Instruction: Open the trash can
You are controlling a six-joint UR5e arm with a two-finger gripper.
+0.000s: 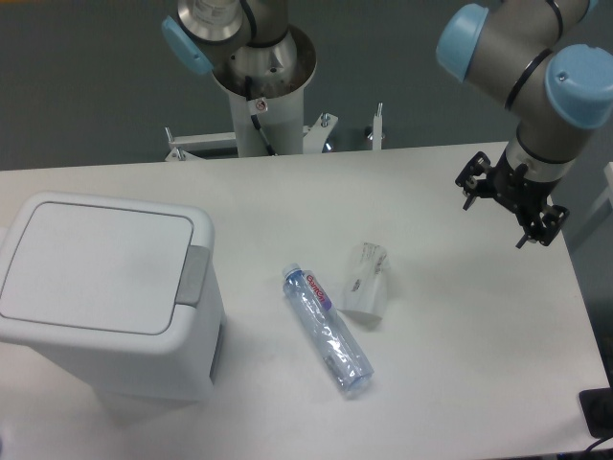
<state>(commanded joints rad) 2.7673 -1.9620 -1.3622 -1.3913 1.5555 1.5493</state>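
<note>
The trash can (105, 297) stands at the left end of the white table (287, 192), near the front-left corner; lid is flat and closed, seated flush in the rim. The grey push tab (194, 275) sits on the rim's right edge, facing the table centre, so the can's opening side points to the right in the camera view. Lid outline is roughly square w/ a slightly longer left-right axis, skewed a little clockwise relative to the table edge. The can's lower left is cut off by the frame edge, and its base is hard to separate from its shadow. Just right of the can, apart from it, a clear plastic bottle (327, 329) lies on its side, long axis diagonal, cap toward the upper left, base toward the lower right. Beside the bottle's upper part, a small white packet (368, 283) lies flat; contact w/ the bottle cannot be confirmed. The gripper (509, 199) hangs over the table's far right edge, well apart from the can, holding nothing. Its fingers are small and dark; they are wide open. The arm's upper links are cut off at the top of frame; the mounting column (254, 91) stands behind the table
</note>
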